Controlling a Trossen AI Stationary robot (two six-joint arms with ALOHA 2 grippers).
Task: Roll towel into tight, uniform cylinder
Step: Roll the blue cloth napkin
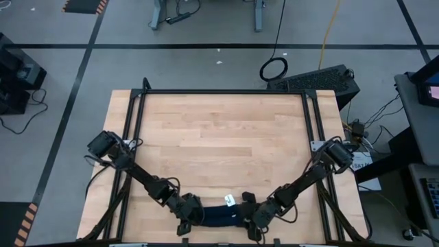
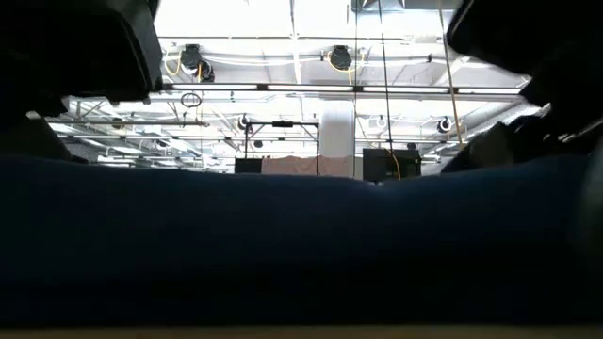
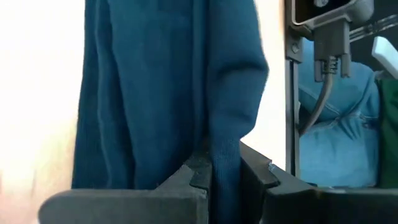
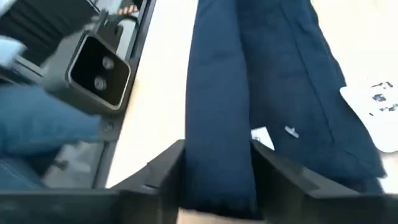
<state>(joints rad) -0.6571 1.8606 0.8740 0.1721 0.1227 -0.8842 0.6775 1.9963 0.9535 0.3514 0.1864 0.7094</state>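
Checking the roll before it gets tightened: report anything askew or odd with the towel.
The towel lies as a long narrow bundle at the table's near edge, between the left gripper and the right gripper. It is loosely folded and uneven, not a cylinder. Its white tag sticks out to the side. Nothing looks damaged.

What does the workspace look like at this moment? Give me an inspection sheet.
Surface: pale wooden table in a black frame, mostly bare.
Job's things: dark blue towel, bunched into a long narrow roll along the table's near edge, with a white tag at its far side.
Clutter: nothing seen on the table.
Claws: left claw shut on a fold at the towel's left end; right claw at the right end, fingers either side of the roll, parted.
Cables: wires run along both arms; a yellow cable and a black coil lie on the floor.
Surroundings: grey taped floor, black keyboard on a desk off the table's right side, high ceiling lights.
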